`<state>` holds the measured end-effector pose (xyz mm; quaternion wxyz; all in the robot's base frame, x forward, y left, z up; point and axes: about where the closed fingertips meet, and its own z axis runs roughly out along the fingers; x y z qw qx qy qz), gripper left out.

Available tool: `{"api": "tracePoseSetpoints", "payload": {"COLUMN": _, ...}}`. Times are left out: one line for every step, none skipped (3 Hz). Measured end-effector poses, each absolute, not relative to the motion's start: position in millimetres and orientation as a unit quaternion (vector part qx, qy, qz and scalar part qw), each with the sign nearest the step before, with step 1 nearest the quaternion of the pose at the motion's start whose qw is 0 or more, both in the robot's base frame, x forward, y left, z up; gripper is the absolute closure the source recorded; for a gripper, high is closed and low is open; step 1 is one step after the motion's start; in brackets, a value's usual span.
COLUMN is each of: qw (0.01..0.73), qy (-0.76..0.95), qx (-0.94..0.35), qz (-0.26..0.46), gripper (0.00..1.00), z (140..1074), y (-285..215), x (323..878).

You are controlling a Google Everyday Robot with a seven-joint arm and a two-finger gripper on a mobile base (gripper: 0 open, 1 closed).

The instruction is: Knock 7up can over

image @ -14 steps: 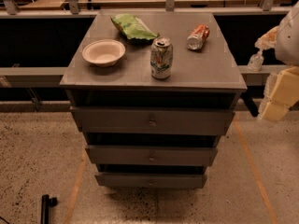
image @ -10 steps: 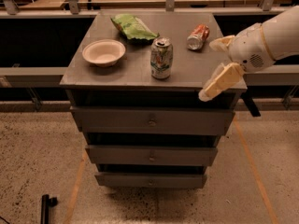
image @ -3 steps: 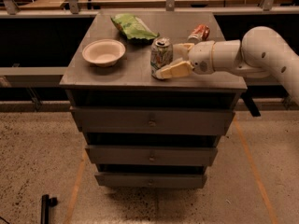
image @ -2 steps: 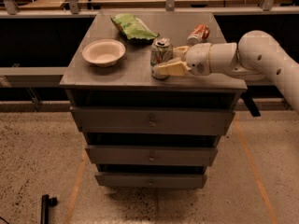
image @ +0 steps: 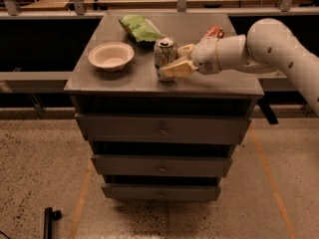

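Silver-white with green marking, the 7up can (image: 165,58) stands upright near the middle of the desk (image: 104,81). Compared with the moment before, it seems to sit a little more to the left, and it has not fallen. The end effector (image: 179,59) has also moved to the left and is now against the can's right side. The lower finger (image: 174,69) touches the can low on its body. The other one is higher, just beside the can (I cannot tell if it touches).

The white arm (image: 271,44) comes in from the right, bends at the elbow and lies almost level over the desk top, its wrist pointing left. Behind the wrist a red can (image: 215,32) is partly hidden. A pale bowl (image: 110,56) and a green chip bag (image: 140,28) are to the left, apart from the end effector.
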<state>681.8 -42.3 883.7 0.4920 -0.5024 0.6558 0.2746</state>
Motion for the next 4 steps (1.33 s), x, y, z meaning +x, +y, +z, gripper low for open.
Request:
{"api": "tracePoseSetpoints", "payload": {"qw": 0.462, "qy": 0.672, "qx": -0.544, "qz": 0.201, "gripper": 1.00, "z": 906.7, "y": -46.1, "x": 687.1}}
{"api": "tracePoseSetpoints", "payload": {"qw": 0.415, "qy": 0.686, "qx": -0.586, "qz": 0.114, "gripper": 1.00, "z": 924.6, "y": -56.9, "x": 696.3}}
{"api": "tracePoseSetpoints", "payload": {"qw": 0.363, "qy": 0.695, "qx": -0.618, "qz": 0.053, "gripper": 1.00, "z": 930.4, "y": -66.2, "x": 702.6}}
{"api": "tracePoseSetpoints", "payload": {"qw": 0.303, "qy": 0.701, "qx": -0.645, "qz": 0.013, "gripper": 1.00, "z": 928.4, "y": -73.7, "x": 707.3}}
